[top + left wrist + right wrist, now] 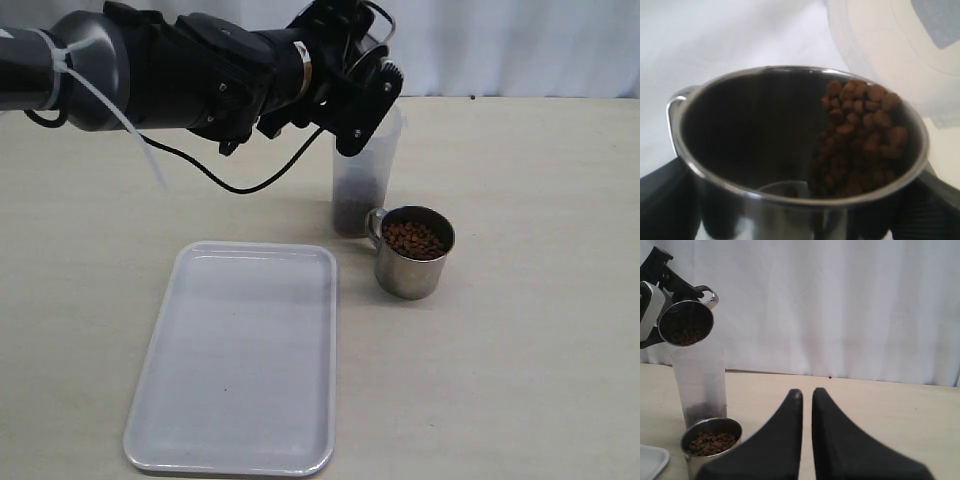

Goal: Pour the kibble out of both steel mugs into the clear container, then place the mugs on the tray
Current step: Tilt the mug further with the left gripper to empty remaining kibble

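The bench (540, 380) carries the white tray (240, 445) and, near it, the clear container (365, 190). The left gripper (365, 85) has its jaws clamped on a tilted steel mug (686, 322) over the container's rim. A second mug (412, 275), full of kibble (414, 240), stands just beside the container. The right gripper (807, 392) has its jaws nearly together, holding nothing.

The pale beige bench (520, 380) is carrying a flat white rectangular plastic tray (235, 350), a tall translucent plastic container (352, 190) standing beyond the tray's far right corner, and a short shiny steel mug (408, 278) sitting just beside that container.
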Action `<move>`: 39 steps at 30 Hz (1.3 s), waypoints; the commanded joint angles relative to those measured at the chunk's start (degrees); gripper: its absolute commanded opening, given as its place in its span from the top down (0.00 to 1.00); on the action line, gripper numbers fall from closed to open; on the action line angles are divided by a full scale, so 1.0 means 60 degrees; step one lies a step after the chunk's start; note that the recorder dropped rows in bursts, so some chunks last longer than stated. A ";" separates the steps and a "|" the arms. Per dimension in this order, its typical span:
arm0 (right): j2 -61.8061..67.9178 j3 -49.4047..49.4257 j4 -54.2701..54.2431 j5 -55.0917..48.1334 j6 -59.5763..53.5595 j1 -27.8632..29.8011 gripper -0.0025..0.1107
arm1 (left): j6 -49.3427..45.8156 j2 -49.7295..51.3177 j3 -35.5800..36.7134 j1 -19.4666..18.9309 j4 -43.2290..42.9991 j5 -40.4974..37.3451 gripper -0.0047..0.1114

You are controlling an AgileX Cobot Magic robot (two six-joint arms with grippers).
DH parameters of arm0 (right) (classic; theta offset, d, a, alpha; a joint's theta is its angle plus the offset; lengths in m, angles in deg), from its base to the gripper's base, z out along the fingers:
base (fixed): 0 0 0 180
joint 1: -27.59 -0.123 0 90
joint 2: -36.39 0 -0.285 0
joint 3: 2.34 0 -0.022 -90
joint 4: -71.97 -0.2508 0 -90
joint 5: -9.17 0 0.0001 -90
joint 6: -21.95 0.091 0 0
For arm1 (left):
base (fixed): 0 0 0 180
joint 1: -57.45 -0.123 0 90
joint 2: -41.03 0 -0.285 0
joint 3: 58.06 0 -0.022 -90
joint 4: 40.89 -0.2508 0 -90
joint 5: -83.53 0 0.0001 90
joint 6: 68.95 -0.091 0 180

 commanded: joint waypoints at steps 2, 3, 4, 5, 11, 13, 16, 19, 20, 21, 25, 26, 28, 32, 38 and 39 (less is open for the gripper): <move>-0.0033 0.0037 -0.0035 0.0057 0.0079 0.0037 0.93 | -0.0184 -0.0083 -0.0110 0.0048 -0.0037 0.0161 0.96; -0.0033 0.0037 -0.0035 0.0057 0.0079 0.0037 0.93 | -0.0203 -0.0083 -0.0110 0.0048 -0.0037 0.0161 0.96; -0.0033 0.0037 -0.0035 0.0057 0.0079 0.0037 0.93 | -0.0250 -0.0083 -0.0110 0.0048 -0.0037 0.0161 0.96; -0.0033 0.0037 -0.0035 0.0057 0.0079 0.0037 0.93 | -0.0337 -0.0083 -0.0110 0.0048 -0.0037 0.0161 0.96; -0.0033 0.0037 -0.0035 0.0057 0.0079 0.0037 0.93 | -0.0440 -0.0083 -0.0110 0.0048 -0.0037 0.0161 0.96; -0.0033 0.0037 -0.0035 0.0057 0.0079 0.0037 0.93 | -0.0567 -0.0083 -0.0110 0.0048 -0.0037 0.0161 0.96; -0.0033 0.0037 -0.0035 0.0057 0.0079 0.0037 0.93 | -0.0786 -0.0083 -0.0110 0.0048 -0.0037 0.0122 0.96; -0.0033 0.0037 -0.0035 0.0057 0.0079 0.0037 0.93 | -0.0937 -0.0083 -0.0110 0.0048 -0.0037 0.0122 0.96; -0.0033 0.0037 -0.0035 0.0057 0.0079 0.0037 0.93 | -0.0937 -0.0083 -0.0110 0.0048 -0.0037 0.0122 0.96; -0.0033 0.0037 -0.0035 0.0057 0.0079 0.0037 0.93 | -0.0937 -0.0083 -0.0110 0.0048 -0.0037 0.0122 0.96; -0.0033 0.0037 -0.0035 0.0057 0.0079 0.0037 0.93 | -0.1136 -0.0083 -0.0110 0.0048 -0.0037 0.0179 0.96; -0.0033 0.0037 -0.0035 0.0057 0.0079 0.0037 0.93 | -0.1164 -0.0083 -0.0110 0.0048 -0.0037 0.0232 0.96; -0.0033 0.0037 -0.0035 0.0057 0.0079 0.0037 0.93 | -0.1185 -0.0083 -0.0110 0.0048 -0.0037 0.0336 0.96; -0.0033 0.0037 -0.0035 0.0057 0.0079 0.0037 0.93 | -0.1469 -0.0083 -0.0110 0.0048 -0.0037 0.0347 0.96; -0.0033 0.0037 -0.0035 0.0057 0.0079 0.0037 0.93 | -0.1863 -0.0083 -0.0110 0.0048 -0.0037 0.0347 0.96; -0.0033 0.0037 -0.0035 0.0057 0.0079 0.0037 0.93 | -0.1879 -0.0083 -0.0110 0.0048 -0.0037 0.0347 0.96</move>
